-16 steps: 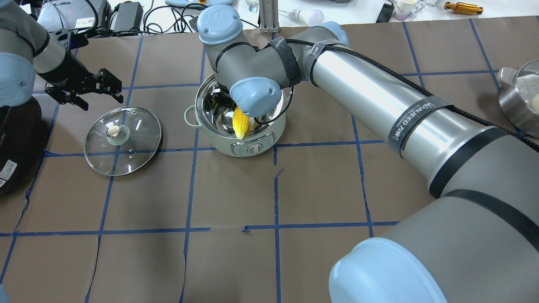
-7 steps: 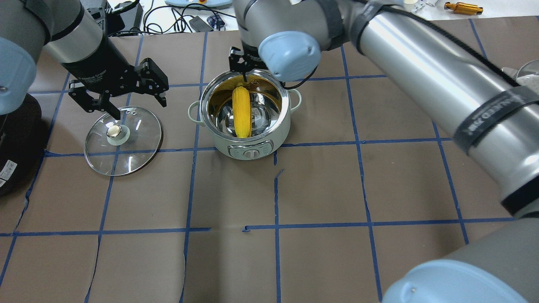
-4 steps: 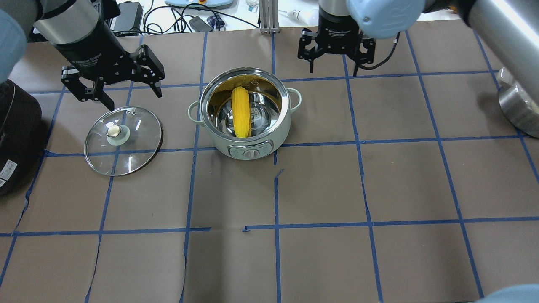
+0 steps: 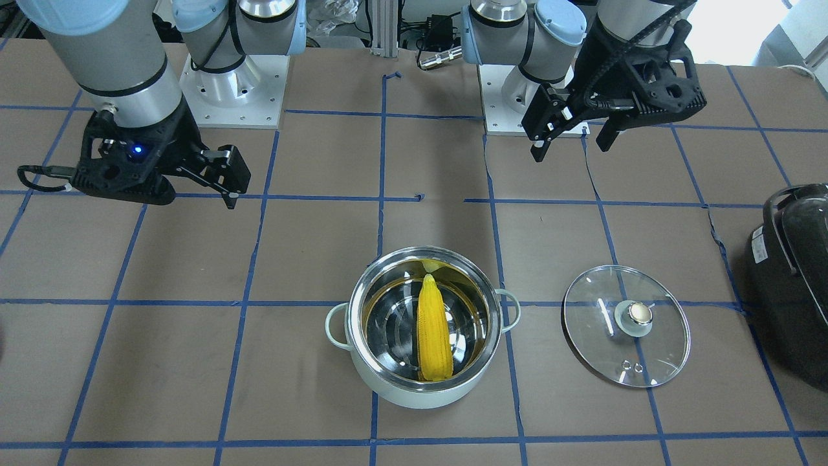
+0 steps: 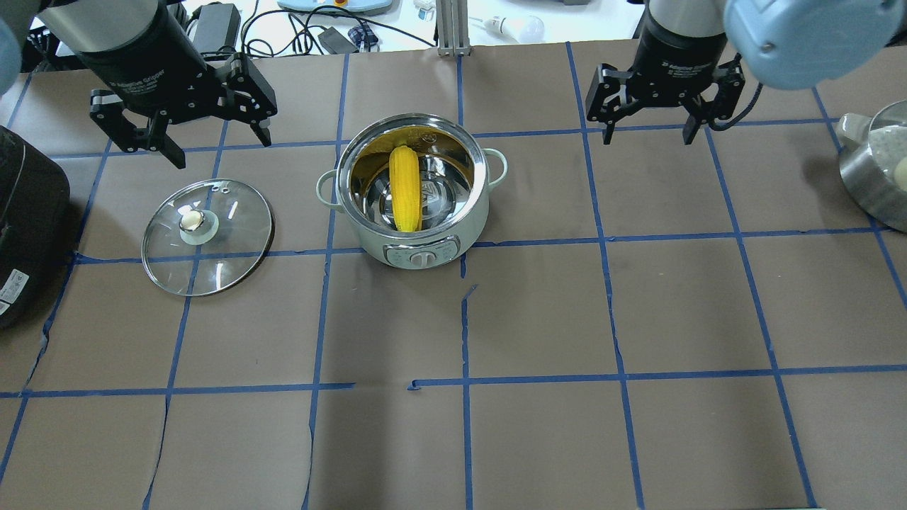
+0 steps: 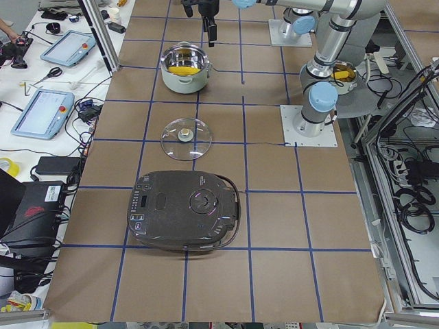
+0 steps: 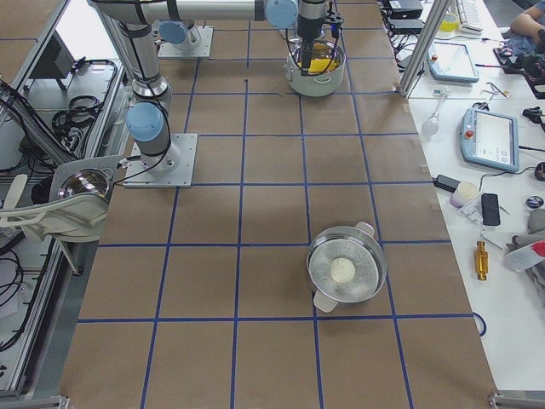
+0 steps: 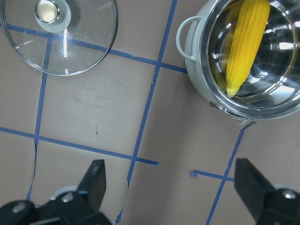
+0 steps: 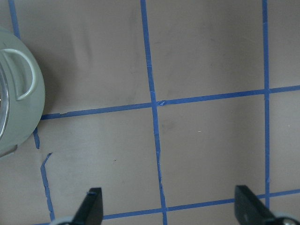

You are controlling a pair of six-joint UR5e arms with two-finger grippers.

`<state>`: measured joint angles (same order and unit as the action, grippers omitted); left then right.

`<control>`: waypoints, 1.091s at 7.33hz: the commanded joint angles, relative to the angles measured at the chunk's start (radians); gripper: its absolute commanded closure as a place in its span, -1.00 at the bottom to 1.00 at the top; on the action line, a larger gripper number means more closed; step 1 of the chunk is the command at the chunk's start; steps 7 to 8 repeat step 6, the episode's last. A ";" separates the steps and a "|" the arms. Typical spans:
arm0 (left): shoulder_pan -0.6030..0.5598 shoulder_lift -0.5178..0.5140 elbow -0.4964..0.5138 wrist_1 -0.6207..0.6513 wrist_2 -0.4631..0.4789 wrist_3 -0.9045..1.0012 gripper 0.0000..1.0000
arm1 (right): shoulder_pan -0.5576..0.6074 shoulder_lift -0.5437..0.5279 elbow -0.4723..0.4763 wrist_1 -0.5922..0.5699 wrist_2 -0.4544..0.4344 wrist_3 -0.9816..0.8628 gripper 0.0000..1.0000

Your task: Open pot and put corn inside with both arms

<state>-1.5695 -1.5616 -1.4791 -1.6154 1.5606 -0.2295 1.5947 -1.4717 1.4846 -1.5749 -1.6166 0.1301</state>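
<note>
The mint-green pot (image 5: pixel 368 241) stands open at the table's middle, also in the front view (image 4: pixel 420 395). The yellow corn (image 5: pixel 404 188) (image 4: pixel 433 330) lies inside it, leaning on the steel wall, tip towards the robot. The glass lid (image 5: pixel 227 248) lies flat on the table to the pot's left (image 4: pixel 601 349). My left gripper (image 5: pixel 221 149) is open and empty, raised beyond the lid. My right gripper (image 5: pixel 647 138) is open and empty, raised to the pot's right. The left wrist view shows the corn (image 8: pixel 246 42), the pot (image 8: pixel 197 79) and the lid (image 8: pixel 75 51); the right wrist view shows only the pot's handle side (image 9: pixel 18 117).
A black appliance (image 5: pixel 28 212) sits at the table's left end (image 6: pixel 185 209). A steel bowl with a white item (image 5: pixel 871 177) sits at the right end (image 7: pixel 370 281). Blue tape lines cross the brown table cover. Cables and devices lie beyond the far edge.
My right gripper let go of the corn, rose out of the pot and moved off to the right. The corn now rests in the pot. My left gripper rose above the lid.
</note>
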 commanded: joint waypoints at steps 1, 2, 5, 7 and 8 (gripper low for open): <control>0.000 -0.009 -0.004 0.031 0.001 0.019 -0.98 | -0.032 -0.039 0.013 0.006 0.009 -0.010 -1.00; 0.000 -0.006 -0.001 0.043 -0.001 0.035 -1.00 | -0.032 -0.053 0.013 0.028 0.009 -0.010 -1.00; 0.000 0.005 -0.003 0.043 0.007 0.144 -1.00 | -0.032 -0.064 -0.004 0.059 0.024 -0.010 -1.00; 0.000 0.005 -0.001 0.043 0.007 0.163 -1.00 | -0.035 -0.064 -0.004 0.059 0.020 -0.010 -1.00; 0.000 0.005 -0.001 0.043 0.007 0.163 -1.00 | -0.035 -0.064 -0.004 0.059 0.020 -0.010 -1.00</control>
